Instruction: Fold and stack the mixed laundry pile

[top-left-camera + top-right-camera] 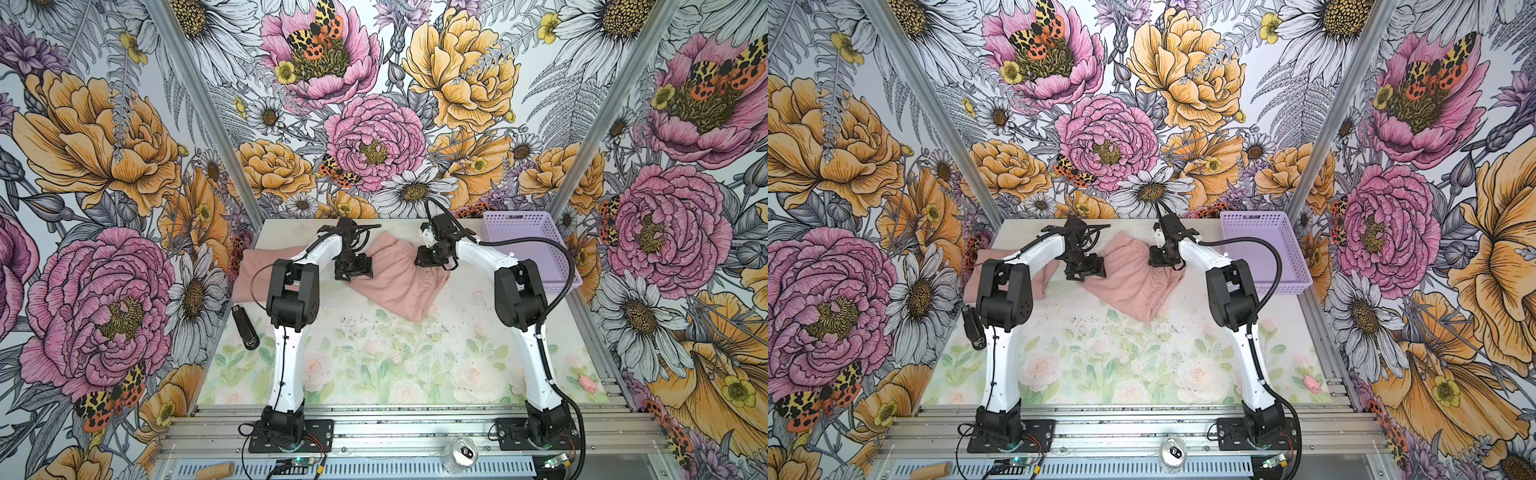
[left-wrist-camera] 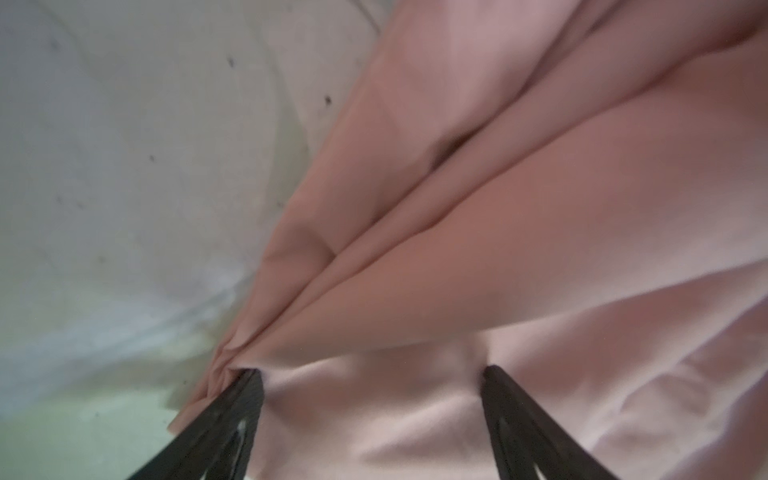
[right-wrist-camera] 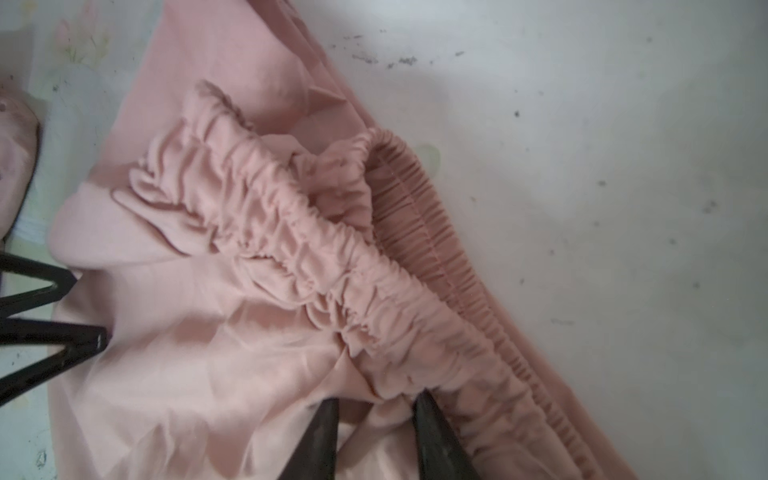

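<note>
The pink shorts [image 1: 399, 286] are lying crumpled near the middle of the far half of the tabletop [image 1: 374, 357], spreading at a slant from the far edge toward the near right. They are dusty pink and soft. Their gathered elastic waistband [image 3: 316, 257] is curling open along the right side, showing its ribbed inner face, while long folds are running through the smooth leg cloth [image 2: 540, 208]. A second dusty-pink garment [image 1: 249, 268] is resting flatter at the far left, apart from the shorts and partly hidden behind an arm, its edges looking straight.
</note>
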Motion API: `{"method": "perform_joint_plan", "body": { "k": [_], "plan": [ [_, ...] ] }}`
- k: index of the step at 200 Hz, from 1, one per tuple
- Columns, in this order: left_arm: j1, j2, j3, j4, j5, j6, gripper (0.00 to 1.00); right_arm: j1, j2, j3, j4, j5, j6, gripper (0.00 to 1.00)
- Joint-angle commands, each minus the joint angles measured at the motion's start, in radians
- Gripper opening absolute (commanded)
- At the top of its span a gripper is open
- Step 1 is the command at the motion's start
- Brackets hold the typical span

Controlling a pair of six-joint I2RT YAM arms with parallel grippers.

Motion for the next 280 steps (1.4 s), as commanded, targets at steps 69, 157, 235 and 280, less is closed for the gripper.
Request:
{"method": "perform_joint_plan", "body": {
  "k": [69,157,235,280],
  "plan": [
    [-0.023,-0.077,0.083,-0.003,-0.022,0.039,0.9,0.004,-0.275,-0.131,-0.121,0.035,0.137,0.64],
    [-0.033,0.112,0.262,-0.005,-0.07,0.192,0.96,0.06,-0.436,-0.617,0.151,0.171,0.399,0.7],
    [0.025,0.075,0.071,0.015,-0.061,0.088,0.86,0.012,-0.281,-0.532,0.194,0.134,0.299,0.64],
    [0.041,-0.046,-0.147,0.066,-0.005,0.023,0.85,-0.018,-0.17,-0.363,0.169,0.026,0.208,0.64]
  ]
}}
